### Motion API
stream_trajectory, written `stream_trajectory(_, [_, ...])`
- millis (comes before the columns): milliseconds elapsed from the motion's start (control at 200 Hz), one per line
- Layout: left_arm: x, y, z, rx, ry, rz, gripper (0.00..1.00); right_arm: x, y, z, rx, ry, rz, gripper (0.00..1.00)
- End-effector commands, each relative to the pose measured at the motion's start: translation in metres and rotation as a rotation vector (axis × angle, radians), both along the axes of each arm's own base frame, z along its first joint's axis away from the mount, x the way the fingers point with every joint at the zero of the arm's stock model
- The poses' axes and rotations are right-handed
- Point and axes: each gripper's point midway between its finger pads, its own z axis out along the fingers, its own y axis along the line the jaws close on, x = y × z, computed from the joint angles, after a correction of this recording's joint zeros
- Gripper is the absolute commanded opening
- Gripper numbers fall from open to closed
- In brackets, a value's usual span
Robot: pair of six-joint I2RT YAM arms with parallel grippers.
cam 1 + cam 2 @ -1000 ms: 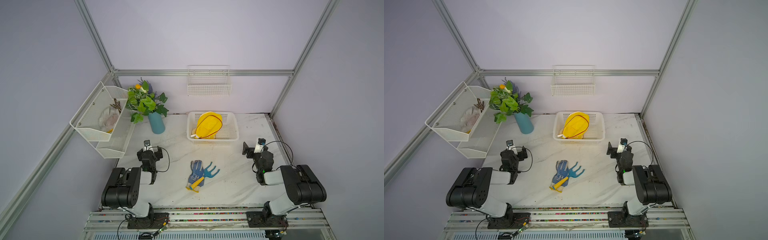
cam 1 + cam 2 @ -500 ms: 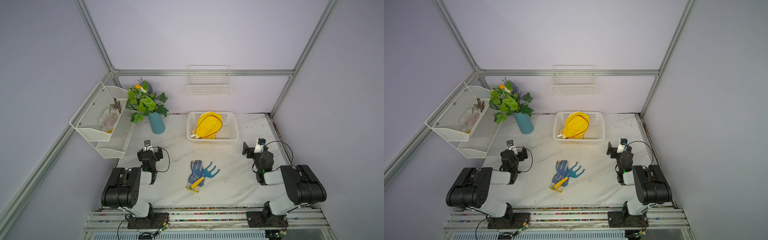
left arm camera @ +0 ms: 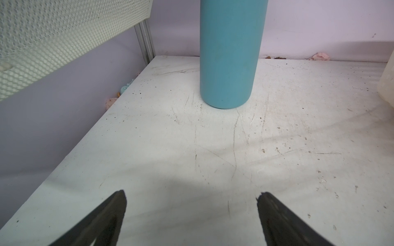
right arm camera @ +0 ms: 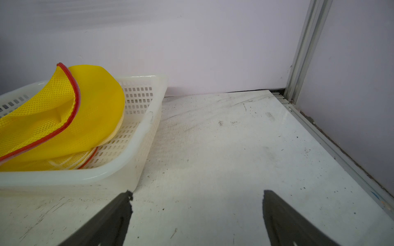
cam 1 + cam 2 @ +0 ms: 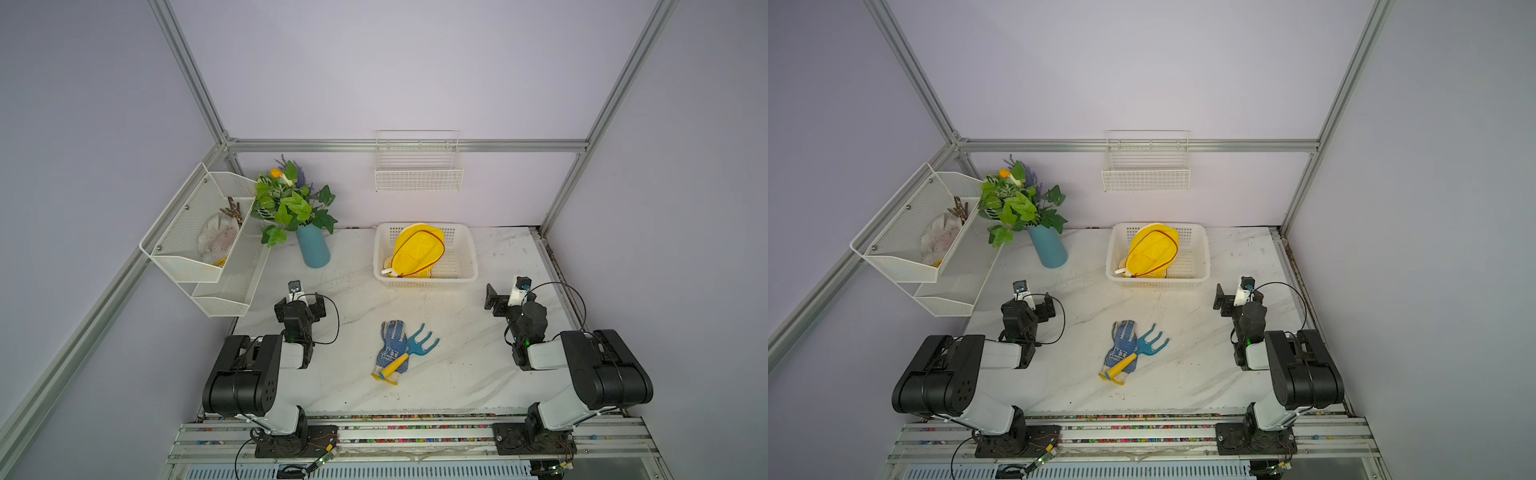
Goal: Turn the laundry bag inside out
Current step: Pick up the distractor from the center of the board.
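Toward the upper middle of both top views, the laundry bag (image 5: 417,249) sits inside the white perforated basket (image 5: 427,284), which rests on the marble tabletop (image 5: 457,374) close to the back wall. This yellow mesh bag is crumpled and propped up. Its red zipper trim (image 5: 436,245) curves across it, and a small white tab (image 5: 386,272) lies at its lower left end by the basket's rim. The right wrist view shows the laundry bag (image 4: 64,119) rising above the basket's far rim, with folded mesh layers under it.

At the left of the frame, the left gripper (image 5: 305,300) hangs low over bare tabletop. Its jaws are spread wide with nothing between them. The left wrist view shows both dark fingertips (image 3: 119,204) apart and the teal vase (image 3: 230,53) standing upright straight ahead, well clear of them.

At the right of the frame, the right gripper (image 5: 503,299) is likewise released and empty. In its wrist view, the jaws stand wide over the table, and one fingertip (image 4: 123,204) is near the basket's corner but not touching it.

Below the basket, at frame centre, a blue dotted work glove (image 5: 392,338) lies flat with a blue hand rake (image 5: 417,344) partly across it. The rake's yellow handle rests on the glove's cuff. A leafy plant (image 5: 291,203) fills the vase, and a white mesh shelf (image 5: 195,232) hangs at the upper left.
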Motion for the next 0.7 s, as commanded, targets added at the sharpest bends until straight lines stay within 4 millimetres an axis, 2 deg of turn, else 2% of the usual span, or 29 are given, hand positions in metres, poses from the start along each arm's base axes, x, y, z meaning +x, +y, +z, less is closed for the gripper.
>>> stream_trajectory(0, [0.007, -0.003, 0.007, 0.007, -0.012, -0.017, 1.00, -0.002, -0.001, 0.002, 0.005, -0.016, -0.005, 1.00])
stream_trajectory(290, [0.009, -0.002, 0.005, 0.001, 0.007, -0.009, 1.00, 0.001, 0.000, -0.001, 0.004, 0.021, 0.003, 1.00])
stream_trajectory(410, [0.008, -0.002, 0.007, -0.001, 0.007, -0.012, 1.00, 0.001, -0.001, 0.004, 0.003, 0.000, -0.009, 0.99])
stream_trajectory(470, [0.011, -0.001, 0.020, 0.012, -0.017, -0.006, 1.00, 0.002, -0.015, 0.018, 0.018, 0.018, -0.098, 1.00])
stream_trajectory(530, [0.016, -0.008, 0.034, 0.001, 0.052, -0.047, 1.00, 0.011, -0.026, 0.034, 0.017, 0.102, -0.165, 1.00])
stream_trajectory(535, [0.016, -0.009, 0.041, 0.001, 0.044, -0.054, 1.00, 0.012, -0.027, 0.036, 0.016, 0.109, -0.168, 1.00])
stream_trajectory(610, [0.017, -0.015, 0.076, -0.045, 0.046, -0.078, 1.00, 0.021, -0.029, 0.056, -0.025, 0.200, -0.176, 1.00])
stream_trajectory(695, [0.013, -0.021, 0.093, -0.085, 0.082, -0.100, 1.00, 0.025, -0.034, 0.065, -0.029, 0.264, -0.205, 1.00])
